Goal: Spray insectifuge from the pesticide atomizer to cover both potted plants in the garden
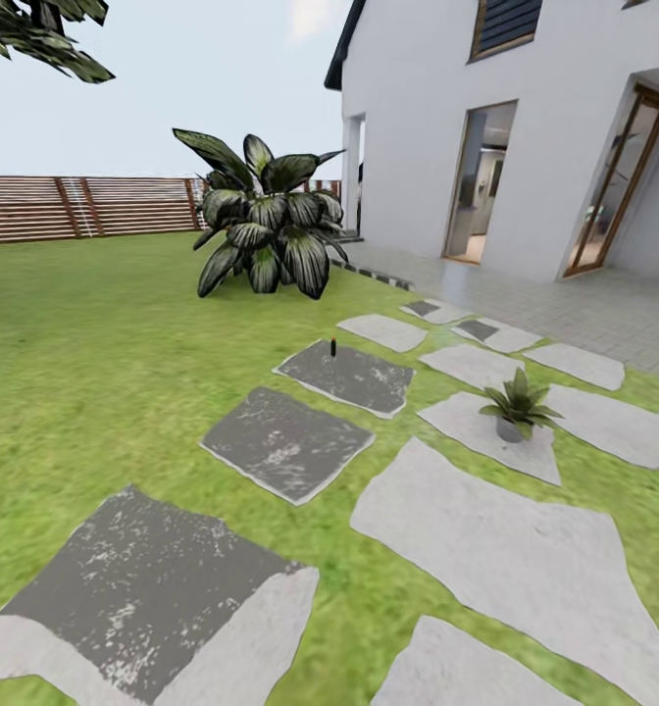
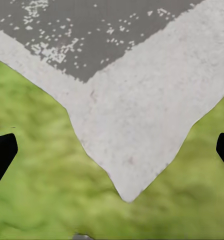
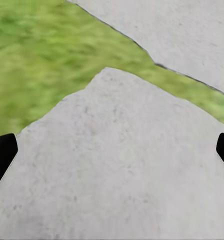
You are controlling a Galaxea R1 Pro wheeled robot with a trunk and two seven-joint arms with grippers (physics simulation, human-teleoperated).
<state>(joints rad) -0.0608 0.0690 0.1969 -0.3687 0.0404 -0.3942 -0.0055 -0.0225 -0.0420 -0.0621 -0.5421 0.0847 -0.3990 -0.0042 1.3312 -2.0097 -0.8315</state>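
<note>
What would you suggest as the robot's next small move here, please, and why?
Probably roll forward toward the dark slab where the pesticide atomizer stands. It looks small and far off, and both wrist views show open, empty jaws over lawn and paving, so nothing is within reach yet. One potted plant sits on a pale slab to the right.

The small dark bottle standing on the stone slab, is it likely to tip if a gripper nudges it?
Probably yes: the pesticide atomizer looks slim and upright, so a sideways nudge could topple it. The dark stone slab under it looks flat, so left alone it likely stands steady. It looks small, so probably light.
</note>
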